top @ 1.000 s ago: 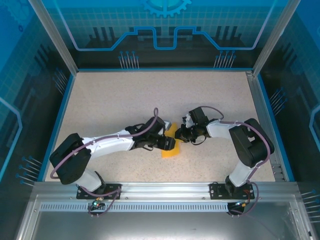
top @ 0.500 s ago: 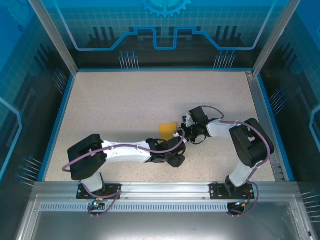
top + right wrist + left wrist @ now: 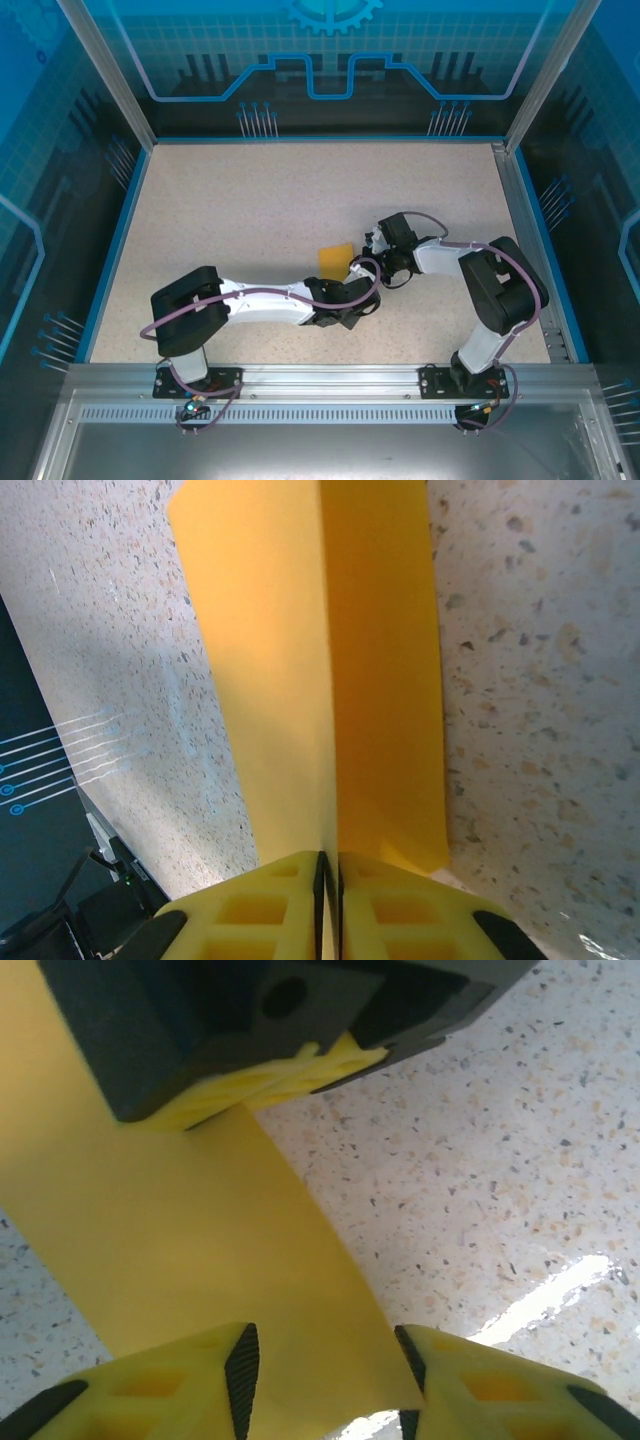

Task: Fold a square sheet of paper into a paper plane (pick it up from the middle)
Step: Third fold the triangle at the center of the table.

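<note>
The paper is seen near the middle of the table, just beside both arm tips. It is pinched at its crease by the right gripper, whose fingers are pressed tight together on the fold. The left gripper is set at the sheet's opposite end (jaws spread, a corner of the paper framed between them, no squeeze to be seen). Speckled tabletop is visible on either side.

Speckled bench, walled in
Blue strip edges it; aluminium rail along the front; blue patterned panels behind.
</note>
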Controlling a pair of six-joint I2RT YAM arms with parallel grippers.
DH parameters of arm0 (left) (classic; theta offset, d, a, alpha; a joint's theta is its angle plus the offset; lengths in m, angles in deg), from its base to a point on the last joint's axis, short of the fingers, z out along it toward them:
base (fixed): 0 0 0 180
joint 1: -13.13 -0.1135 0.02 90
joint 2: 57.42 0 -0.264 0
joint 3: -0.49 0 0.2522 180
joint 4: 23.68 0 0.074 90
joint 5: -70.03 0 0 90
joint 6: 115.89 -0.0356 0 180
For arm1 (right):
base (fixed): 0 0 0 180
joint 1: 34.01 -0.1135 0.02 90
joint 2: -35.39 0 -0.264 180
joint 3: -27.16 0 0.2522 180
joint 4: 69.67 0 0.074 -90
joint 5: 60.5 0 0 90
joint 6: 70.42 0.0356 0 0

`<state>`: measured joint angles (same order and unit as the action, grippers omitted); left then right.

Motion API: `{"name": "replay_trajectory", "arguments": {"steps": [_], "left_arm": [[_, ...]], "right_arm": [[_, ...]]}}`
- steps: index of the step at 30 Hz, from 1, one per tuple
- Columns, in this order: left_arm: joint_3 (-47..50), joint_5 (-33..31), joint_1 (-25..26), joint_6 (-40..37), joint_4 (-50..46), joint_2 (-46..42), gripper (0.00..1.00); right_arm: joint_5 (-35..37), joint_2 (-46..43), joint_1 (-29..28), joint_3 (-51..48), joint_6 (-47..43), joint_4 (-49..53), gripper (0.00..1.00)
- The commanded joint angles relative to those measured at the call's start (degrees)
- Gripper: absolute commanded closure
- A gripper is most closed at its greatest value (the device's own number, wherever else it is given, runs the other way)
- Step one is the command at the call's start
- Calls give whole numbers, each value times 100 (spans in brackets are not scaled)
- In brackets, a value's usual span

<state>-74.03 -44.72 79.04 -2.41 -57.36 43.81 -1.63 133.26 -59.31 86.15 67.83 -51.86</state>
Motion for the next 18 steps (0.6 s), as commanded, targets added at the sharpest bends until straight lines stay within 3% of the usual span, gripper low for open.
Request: {"name": "replay_trajectory", "arguments": {"steps": [1, 11, 13, 18], "left_arm": [[-1, -293, 36, 4, -85, -159, 64], [122, -206, -20, -162, -12, -356, 92], [246, 58, -135, -162, 105, -472, 97], [700, 1178, -584, -144, 651, -882, 99]], "right_arm": [[-134, 59, 122, 65, 12, 140, 87], [-33, 23, 140, 41, -44, 275, 83], [13, -25, 148, 47, -79, 336, 80], [198, -309, 242, 60, -255, 654, 71]]}}
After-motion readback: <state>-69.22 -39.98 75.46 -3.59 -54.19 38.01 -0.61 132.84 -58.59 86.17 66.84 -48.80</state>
